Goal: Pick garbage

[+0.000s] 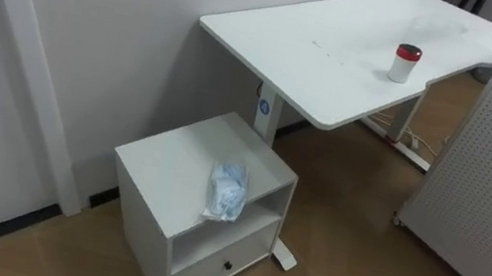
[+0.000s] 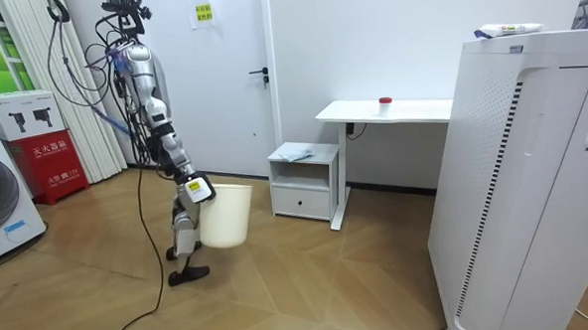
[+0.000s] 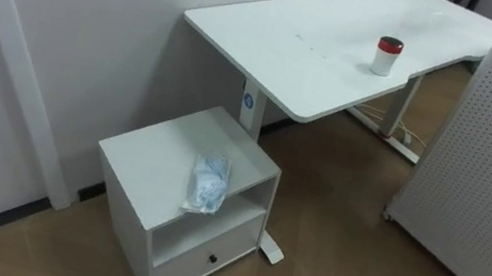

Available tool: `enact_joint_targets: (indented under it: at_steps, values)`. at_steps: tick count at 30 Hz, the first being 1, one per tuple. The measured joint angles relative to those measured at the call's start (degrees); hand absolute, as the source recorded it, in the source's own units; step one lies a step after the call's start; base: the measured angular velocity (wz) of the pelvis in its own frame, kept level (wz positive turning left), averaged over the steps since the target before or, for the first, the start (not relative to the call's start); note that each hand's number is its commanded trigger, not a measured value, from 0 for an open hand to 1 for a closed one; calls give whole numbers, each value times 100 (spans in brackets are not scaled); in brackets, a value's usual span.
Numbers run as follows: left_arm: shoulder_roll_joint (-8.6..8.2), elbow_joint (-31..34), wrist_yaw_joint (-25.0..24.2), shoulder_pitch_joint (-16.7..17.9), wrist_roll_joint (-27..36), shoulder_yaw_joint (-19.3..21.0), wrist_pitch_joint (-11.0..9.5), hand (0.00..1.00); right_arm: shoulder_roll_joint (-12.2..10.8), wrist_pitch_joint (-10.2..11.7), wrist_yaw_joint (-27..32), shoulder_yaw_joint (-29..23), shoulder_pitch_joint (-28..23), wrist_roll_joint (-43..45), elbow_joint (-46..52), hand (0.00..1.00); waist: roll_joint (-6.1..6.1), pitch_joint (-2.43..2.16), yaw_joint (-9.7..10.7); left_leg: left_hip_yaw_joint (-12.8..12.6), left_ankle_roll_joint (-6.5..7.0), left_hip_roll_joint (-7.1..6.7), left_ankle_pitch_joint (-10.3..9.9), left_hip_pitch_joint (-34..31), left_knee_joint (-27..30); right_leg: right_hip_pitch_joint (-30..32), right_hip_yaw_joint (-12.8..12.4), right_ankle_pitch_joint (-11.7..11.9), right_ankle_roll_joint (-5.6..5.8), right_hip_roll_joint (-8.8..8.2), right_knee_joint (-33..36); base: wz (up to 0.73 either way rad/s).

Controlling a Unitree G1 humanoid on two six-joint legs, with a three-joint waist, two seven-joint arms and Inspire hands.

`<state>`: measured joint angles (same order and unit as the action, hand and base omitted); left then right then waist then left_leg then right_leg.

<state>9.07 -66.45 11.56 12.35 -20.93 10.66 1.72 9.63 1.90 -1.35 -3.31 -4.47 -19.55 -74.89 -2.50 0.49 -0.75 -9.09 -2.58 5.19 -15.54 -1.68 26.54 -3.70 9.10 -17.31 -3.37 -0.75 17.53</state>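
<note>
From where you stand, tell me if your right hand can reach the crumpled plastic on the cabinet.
Probably not. The right hand is down at the white bin, and bare floor separates you from the cabinet. Nothing covers the crumpled plastic; step closer first.

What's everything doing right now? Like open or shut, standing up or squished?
Wad: crumpled, on the cabinet top, drooping over its front edge.
Jar: upright on the desk, red lid on.
Drawer: shut.
Door: shut.
Bin: open-topped, off the floor, hanging at the right hand.
</note>
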Motion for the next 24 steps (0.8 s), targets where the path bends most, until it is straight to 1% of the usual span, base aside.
enact_joint_targets:
  at_steps: [1, 2, 3, 4, 5, 6, 7, 8, 9, 10, 11, 12, 13, 14, 15, 16, 17, 18, 19, 20, 21, 22, 23, 24]
  values:
    - [-4, -2, 0, 4, 1, -3, 20, 0, 4, -16, 0, 0, 2, 0, -4, 100, 7, -1, -11, -9, 0, 20, -16, -46, 164, 5, -3, -60, -8, -1, 81, 0]
    - [-18, -2, -11, 23, -1, 2, 64, 0, 10, -18, -5, -5, -14, 0, -15, 100, -11, -2, -23, 18, 2, 48, -22, -126, 389, 9, -28, -113, -38, 3, 163, -4]
    - [-43, 7, -39, 60, -2, 2, 89, 0, 28, -16, -16, -10, -17, 0, -4, 100, 37, -17, -16, 42, 2, 99, -22, -194, 537, 13, -38, -131, -68, 32, 187, -3]
    - [-49, 11, -62, 79, -2, 3, 92, 0, 31, -16, -17, -11, -18, 0, 18, 100, 35, -11, -15, 45, 2, 110, -22, -231, 618, 17, -40, -146, -85, 42, 206, 4]
    - [-66, 9, -85, 103, -3, 29, 109, 0, 40, -18, -18, -10, -29, -6, 80, 100, 50, -7, 15, 97, 19, 141, -5, -396, 928, -10, -39, -173, -112, 66, 231, 12]
    - [-87, 10, -89, 110, -3, 29, 131, 0, 54, -7, -16, -8, -65, -34, 77, 100, 66, -1, 41, 199, 83, 118, -13, -624, 1249, -115, -100, -210, -123, 74, 227, 17]
    - [-97, 11, -90, 126, -1, 16, 132, 0, 66, -2, -15, -11, -83, -49, 70, 100, 58, -10, 64, 236, 132, 65, -43, -718, 1226, -141, -116, -222, -127, 51, 213, 18]
    - [-109, 11, -90, 133, 1, -41, 146, 0, 105, -1, -9, -3, -106, -148, 71, 100, 17, -28, 49, 307, 128, -69, -40, -993, 991, -129, -119, -268, -107, -11, 221, 0]
    - [-119, 8, -89, 153, 2, -44, 157, 0, 135, -7, 7, -2, -110, -222, 69, 100, 19, -25, 12, 311, 114, -180, 6, -1243, 545, -135, -132, -306, -88, -68, 206, -4]
    - [-118, 7, -89, 174, 2, -42, 171, 0, 137, -3, 13, -1, -113, -232, 68, 100, 22, -24, 14, 316, 70, -230, 87, -1385, 282, -142, -129, -325, -75, -95, 197, -13]
    - [-119, 8, -90, 182, 1, -36, 183, 0, 145, 8, 33, -2, -135, -236, 68, 100, 34, -14, 13, 314, 87, -304, 408, -1642, -191, -169, -103, -383, -39, -130, 178, -12]
    - [-120, 15, -89, 199, -1, -28, 181, 0, 142, 1, 51, -6, -173, -227, 75, 100, 42, -15, 4, 313, 109, -308, 835, -1826, -448, -264, -114, -455, 5, -142, 121, -12]
    - [-121, 35, -90, 216, 1, -14, 175, 0, 135, -1, 52, -7, -200, -226, 95, 100, 41, -13, 14, 310, 129, -309, 1033, -1871, -560, -305, -123, -506, 32, -161, 109, -8]
    - [-130, 83, -93, 233, -3, -9, 147, 0, 130, -6, 64, -7, -268, -224, 137, 100, 17, -21, 27, 239, 204, -342, 1392, -1875, -618, -381, -142, -620, 126, -221, 104, 0]
    - [-139, 79, -99, 247, -3, -14, 62, 0, 130, -11, 102, -15, -292, -221, 148, 100, -72, -51, 31, 137, 400, -453, 1470, -1855, -553, -408, -161, -711, 233, -361, 101, 0]
    - [-144, 79, -101, 226, 1, -16, 14, 0, 135, -7, 121, -36, -326, -219, 142, 100, -101, -84, 41, 93, 422, -508, 1426, -1851, -451, -429, -170, -732, 275, -433, 79, -12]
    - [-147, 76, -101, 182, 16, -14, -95, 0, 149, 26, 123, -43, -314, -211, 145, 100, -153, -52, 32, 2, 457, -536, 1223, -1871, -197, -516, -172, -695, 367, -513, -22, -23]
    - [-144, 79, -99, 149, 43, -18, -151, 0, 148, 80, 127, -32, -293, -126, 166, 100, -133, -17, 22, -17, 494, -501, 978, -1945, 186, -645, -186, -619, 488, -538, -87, -25]
    - [-138, 78, -99, 132, 57, -20, -166, 0, 147, 95, 133, 1, -249, -63, 167, 100, -139, 6, 21, -44, 556, -483, 881, -2019, 477, -719, -216, -603, 508, -569, -76, -27]
    - [-125, 62, -100, 78, 75, -21, -169, 0, 156, 97, 157, 86, -200, -12, 155, 100, -174, 74, -8, -248, 668, -518, 718, -2202, 917, -882, -390, -603, 511, -676, -44, -11]
    - [-163, 25, -99, 10, 80, -56, -206, 0, 227, 101, 180, 76, -240, -5, 154, 100, -154, -61, 19, -321, 662, -538, 654, -2168, 594, -854, -442, -627, 552, -731, 189, 0]
    - [-165, 8, -99, -15, 81, -97, -229, 0, 251, 98, 207, 72, -249, -17, 153, 100, -107, -104, 25, -365, 702, -567, 491, -2088, 560, -776, -406, -683, 634, -783, 475, 24]
    - [-142, 6, -77, -166, 132, -138, -266, 0, 247, 92, 256, 71, -243, -19, 154, 100, -159, -61, 27, -480, 811, -696, 336, -1921, 625, -584, -278, -737, 735, -1008, 1166, 3]
    - [-120, -3, -46, -262, 143, -154, -329, 0, 234, 92, 306, 42, -204, -11, 178, 100, -198, -42, -78, -621, 871, -760, 166, -1741, 633, -300, -223, -611, 838, -1215, 1898, -14]
